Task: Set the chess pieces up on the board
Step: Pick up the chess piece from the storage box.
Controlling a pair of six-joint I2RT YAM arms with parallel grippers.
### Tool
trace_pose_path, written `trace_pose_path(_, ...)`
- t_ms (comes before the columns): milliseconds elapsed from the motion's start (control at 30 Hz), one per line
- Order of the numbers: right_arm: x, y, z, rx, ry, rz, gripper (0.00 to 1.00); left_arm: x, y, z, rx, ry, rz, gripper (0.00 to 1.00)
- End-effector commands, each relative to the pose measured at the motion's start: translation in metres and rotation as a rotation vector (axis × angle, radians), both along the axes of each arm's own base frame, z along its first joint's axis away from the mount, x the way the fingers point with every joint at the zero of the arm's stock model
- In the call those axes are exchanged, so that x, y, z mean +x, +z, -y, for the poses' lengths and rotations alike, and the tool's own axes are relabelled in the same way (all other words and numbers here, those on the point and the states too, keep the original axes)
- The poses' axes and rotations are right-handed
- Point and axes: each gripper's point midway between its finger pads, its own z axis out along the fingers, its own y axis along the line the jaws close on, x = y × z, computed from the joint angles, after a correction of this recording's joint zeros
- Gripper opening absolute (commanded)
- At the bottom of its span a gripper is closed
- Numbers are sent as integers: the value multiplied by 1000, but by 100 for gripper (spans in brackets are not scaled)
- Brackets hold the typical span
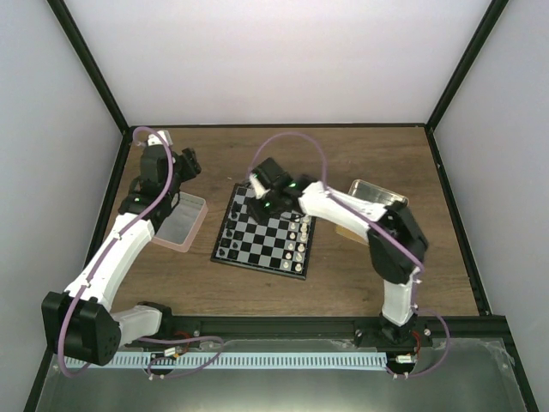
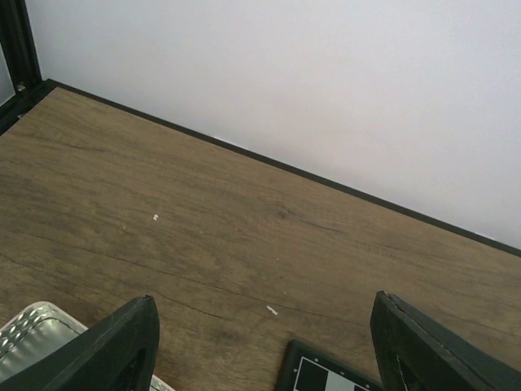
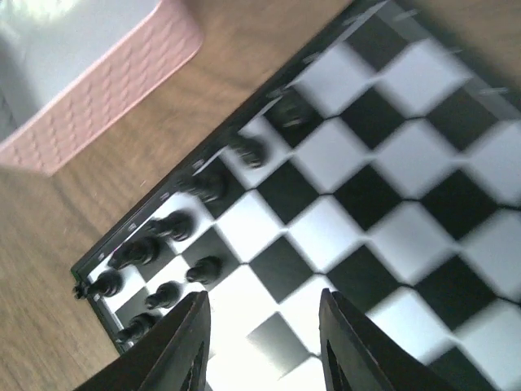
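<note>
— Several chess pieces (image 3: 138, 252) are standing along one edge of the board (image 3: 391, 204), on the side nearest the pink box (image 3: 98, 98). How is each one likely handling?

— Judging by size, each is weighing almost nothing. It is probably rigid and smooth, and it is liable to tip. Take hold low across the body, approaching vertically.

— What are the end effectors doing?

— The right end effector (image 3: 264, 342) is hovering over the board with its fingers apart and nothing between them. The left end effector (image 2: 269, 358) is hanging wide open above the tabletop (image 2: 203, 228), carrying nothing.

— What is proving hard to read?

— Blur is smearing the farther squares in the right wrist view, so piece types are not resolving. The left wrist view is showing only one board corner. Overhead, the right arm (image 1: 330, 202) is covering the board's far corner.
</note>
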Motion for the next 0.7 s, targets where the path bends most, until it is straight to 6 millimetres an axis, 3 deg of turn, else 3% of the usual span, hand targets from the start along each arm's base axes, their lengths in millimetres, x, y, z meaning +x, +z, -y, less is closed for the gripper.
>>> trace_pose_path(0,56,51,75,66,-396,117,38,5,6,8,-32,-39,32,73)
trace_pose_path(67,67,53,133,35,-598,116,39,6,6,12,-42,-62,33,73)
trace_pose_path(167,67,52,213,-34,-870,112,42,9,4,17,-59,-83,34,73)
trace_pose_path(300,44,27,284,-152,-1105,23,45,14,3,22,-76,-99,35,73)
trace_pose_path(433,22,-12,323,-210,-1233,-128,46,17,1,25,-82,-109,29,73)
trace_pose_path(667,20,-55,336,-242,-1170,-215,45,20,1,27,-87,-116,27,73)
